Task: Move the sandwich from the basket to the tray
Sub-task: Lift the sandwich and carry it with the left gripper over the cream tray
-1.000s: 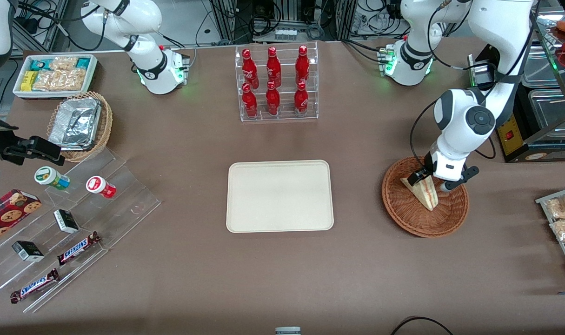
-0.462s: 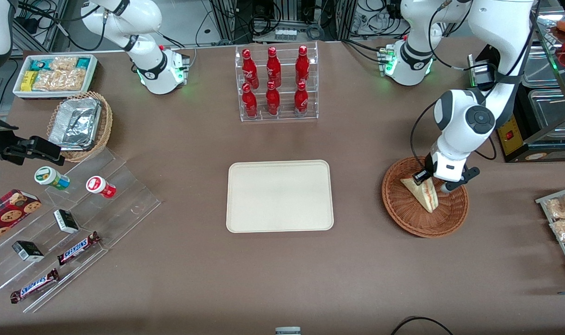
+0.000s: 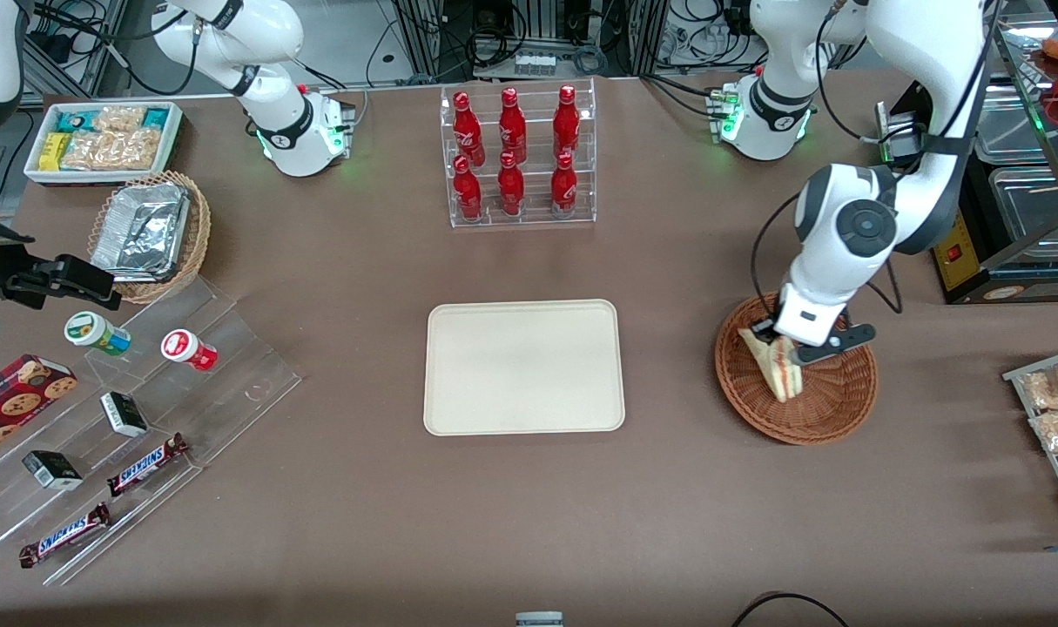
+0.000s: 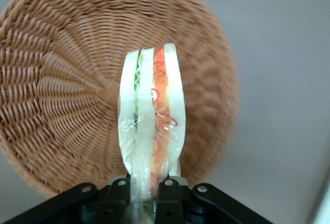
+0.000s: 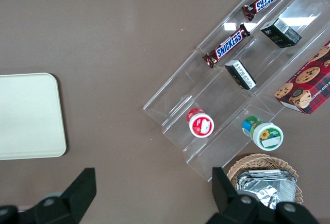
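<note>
The sandwich [image 3: 779, 370] is a pale wedge in clear wrap with red, orange and green layers at its cut edge [image 4: 152, 121]. My left gripper [image 3: 779, 341] is shut on its thin end, and the wedge hangs lifted above the basket. The round reddish-brown wicker basket [image 3: 829, 409] stands toward the working arm's end of the table, and its woven bowl [image 4: 62, 80] shows beneath the sandwich. The cream-beige tray [image 3: 523, 367] lies flat at the table's middle, with nothing on it; its corner [image 5: 31, 116] shows in the right wrist view.
A clear rack of red bottles [image 3: 516, 157] stands farther from the front camera than the tray. A clear stepped stand [image 3: 145, 409] with snack bars and cups, a foil-tray basket [image 3: 150, 231] and a white snack bin [image 3: 102, 139] lie toward the parked arm's end. Packets on a rack [image 3: 1055, 409] sit beside the basket.
The left gripper has risen and shifted a little toward the tray, lifting the sandwich off the basket's floor; the wedge now hangs more upright.
</note>
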Robot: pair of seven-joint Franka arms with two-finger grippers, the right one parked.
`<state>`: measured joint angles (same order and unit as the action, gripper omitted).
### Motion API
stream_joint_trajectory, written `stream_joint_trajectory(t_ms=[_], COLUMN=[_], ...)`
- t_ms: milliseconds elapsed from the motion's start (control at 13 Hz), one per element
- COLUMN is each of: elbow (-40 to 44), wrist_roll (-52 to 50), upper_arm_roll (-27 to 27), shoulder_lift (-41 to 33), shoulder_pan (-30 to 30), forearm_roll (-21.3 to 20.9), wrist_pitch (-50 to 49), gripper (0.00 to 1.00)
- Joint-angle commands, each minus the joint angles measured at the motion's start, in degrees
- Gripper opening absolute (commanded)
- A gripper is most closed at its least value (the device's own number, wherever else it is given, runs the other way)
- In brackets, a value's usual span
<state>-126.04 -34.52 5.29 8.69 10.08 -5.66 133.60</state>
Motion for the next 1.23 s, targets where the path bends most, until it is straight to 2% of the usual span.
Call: stream_joint_trajectory(t_ms=[0, 308, 769, 1154], elbow=[10.08, 18.08, 32.85, 39.46], wrist_roll=[-1.60, -7.31, -7.93, -7.76], upper_arm_roll=[0.15, 0.15, 0.24, 2.43], shoulder_lift=[1.32, 7.28, 20.21, 27.60], shoulder_pan=[6.77, 15.04, 23.22, 24.64], forearm_roll=[-0.94, -0.59, -0.15, -0.06], wrist_pitch=[-12.01, -14.24, -13.54, -10.30], gripper=[0.00, 0.00, 0.00, 0.00])
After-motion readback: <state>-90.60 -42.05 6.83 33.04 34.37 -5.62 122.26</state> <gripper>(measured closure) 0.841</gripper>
